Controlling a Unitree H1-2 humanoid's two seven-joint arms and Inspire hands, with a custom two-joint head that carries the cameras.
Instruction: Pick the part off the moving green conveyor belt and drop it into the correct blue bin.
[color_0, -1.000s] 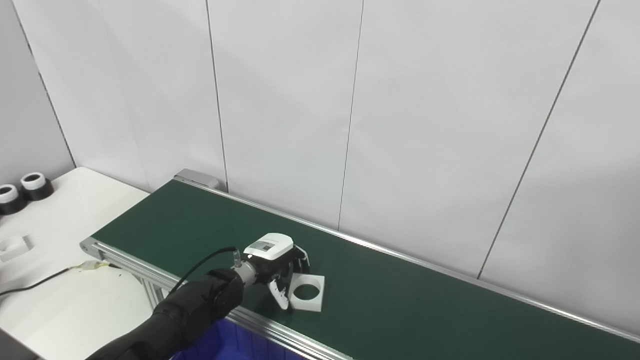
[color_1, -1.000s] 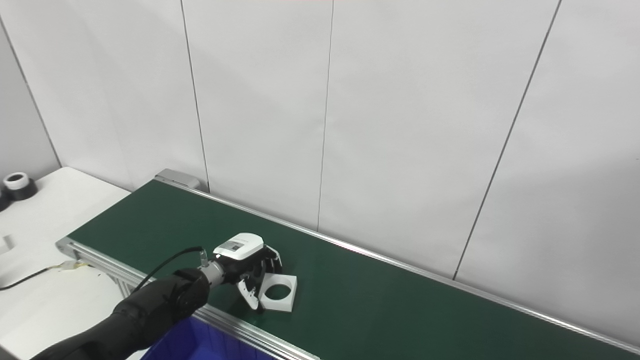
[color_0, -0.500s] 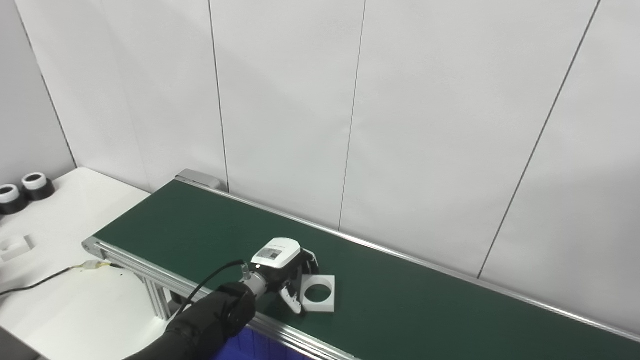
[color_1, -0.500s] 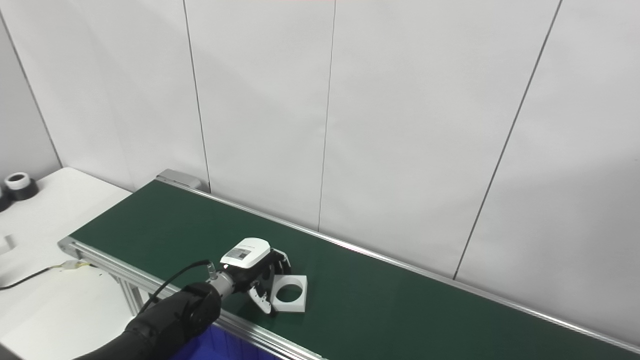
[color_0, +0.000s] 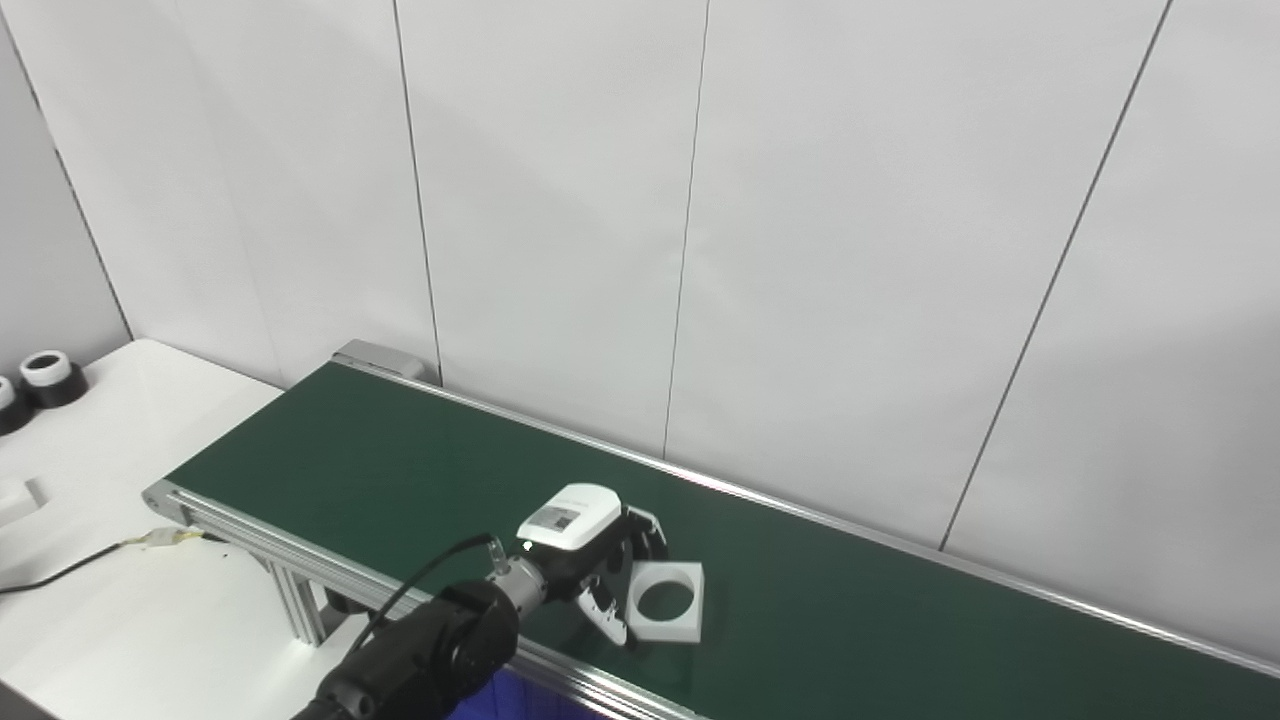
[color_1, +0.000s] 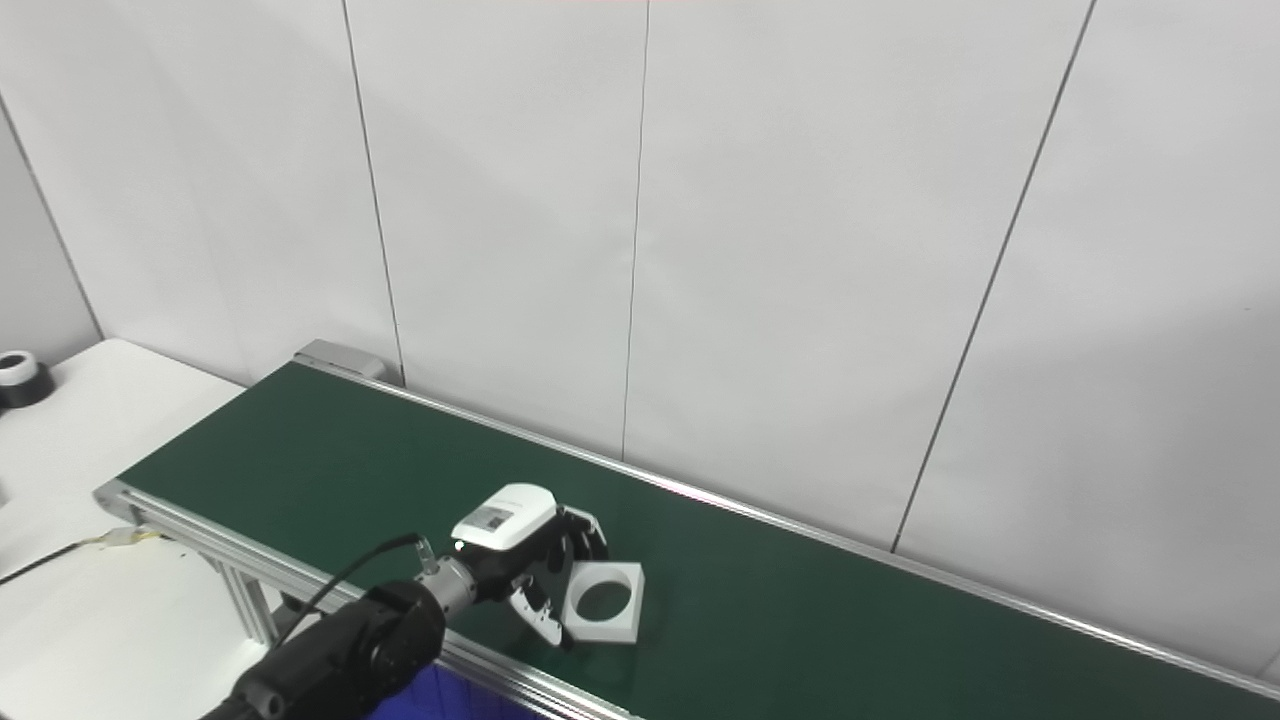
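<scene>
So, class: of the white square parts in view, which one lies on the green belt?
The white square part with the round hole, beside the left hand; the other lies off-belt on the white table.

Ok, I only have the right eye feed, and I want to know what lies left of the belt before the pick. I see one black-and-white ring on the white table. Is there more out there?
Observer: Yes. The left eye view shows a second ring, cut off by the picture's left edge. It sits just nearer than the black-and-white ring you can see.
Operator: Anything else on that table?
Observer: A white block lies at the left edge of the white table, nearer than both rings. It is also partly cut off, so I cannot tell its full shape.
</scene>
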